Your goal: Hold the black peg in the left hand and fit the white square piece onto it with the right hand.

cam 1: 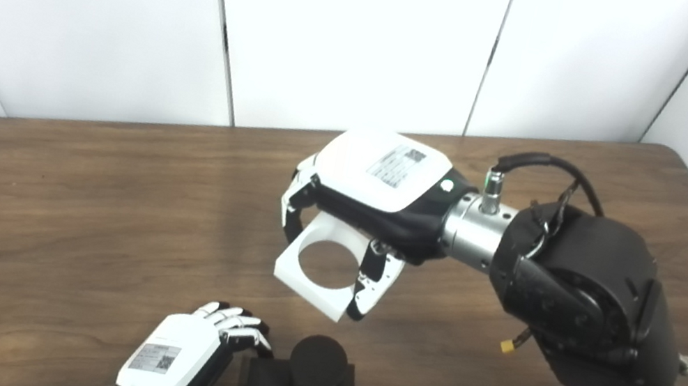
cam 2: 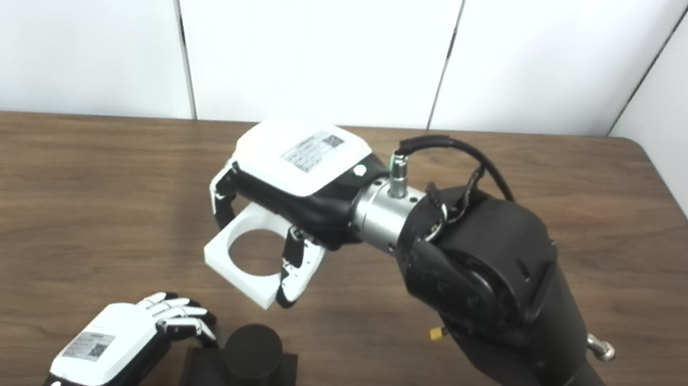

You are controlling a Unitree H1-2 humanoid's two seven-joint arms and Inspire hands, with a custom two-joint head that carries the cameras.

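Nearest the camera, the left hand (cam 1: 177, 355) rests on the table (cam 1: 31, 201) with its fingers curled against the left edge of the peg's square base, bracing it; how firm that hold is cannot be told, since the lower part of the hand runs out of view. The peg (cam 1: 318, 362) is a short black cylinder standing upright on that flat black base, its axis vertical and its round top facing up. It looks rigid and matt, squat enough to sit steady — the base edge is the sensible place to hold it, leaving the cylinder free all round.

Above and just behind the peg, clear of it, the right hand (cam 1: 346, 222) holds the piece (cam 1: 322, 274) in the air. Fingers close over its far-left edge and its right side, so the hand is clamped on it with the round hole left open. The piece is a flat white square plate with a large circular hole through it; it appears stiff, light and smooth-faced, likely a little slippery, so an edge grip across opposite sides suits it. Its face is tilted, near corner lowest, so the hole's axis leans toward the camera, not straight down the peg — it would need levelling and bringing forward over the peg before lowering.

Behind the table stands a white panelled wall (cam 1: 344, 30).
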